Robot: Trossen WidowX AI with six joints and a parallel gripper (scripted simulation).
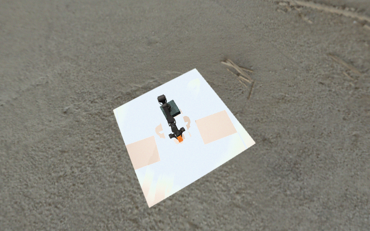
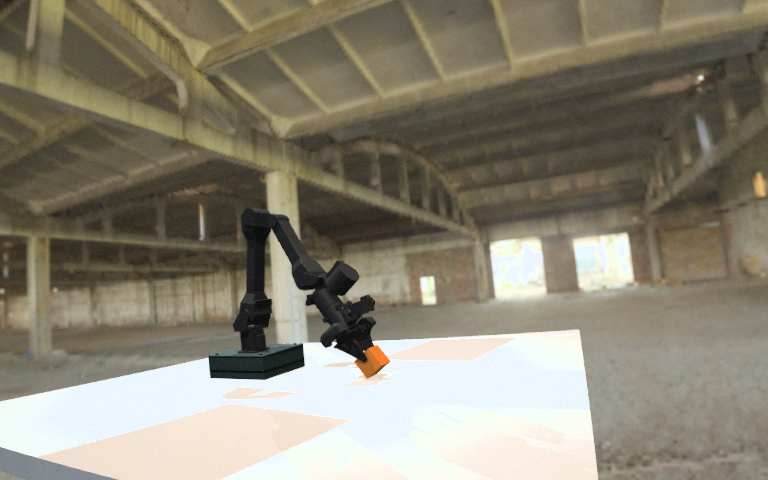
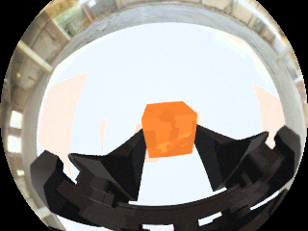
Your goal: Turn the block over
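An orange block [image 1: 179, 139] [image 2: 372, 362] [image 3: 169, 131] is held tilted, with one lower edge or corner pointing down, close over the pale table [image 1: 179, 168] [image 2: 390, 407] [image 3: 144, 63]. Whether it touches the table I cannot tell. My gripper [image 1: 178, 136] [image 2: 368, 356] [image 3: 168, 129] is shut on the block, one finger on each side, and leans forward and down. Darker and lighter orange patches show on the block's face in the wrist view; I cannot tell which side is the marked one. The faces against the fingers are hidden.
The arm's dark base box [image 1: 174, 108] [image 2: 254, 362] stands on the table behind the gripper. Peach-coloured patches [image 1: 215, 126] [image 2: 186, 438] show on the table top. The table's edges show in the top view, with grey ground around them.
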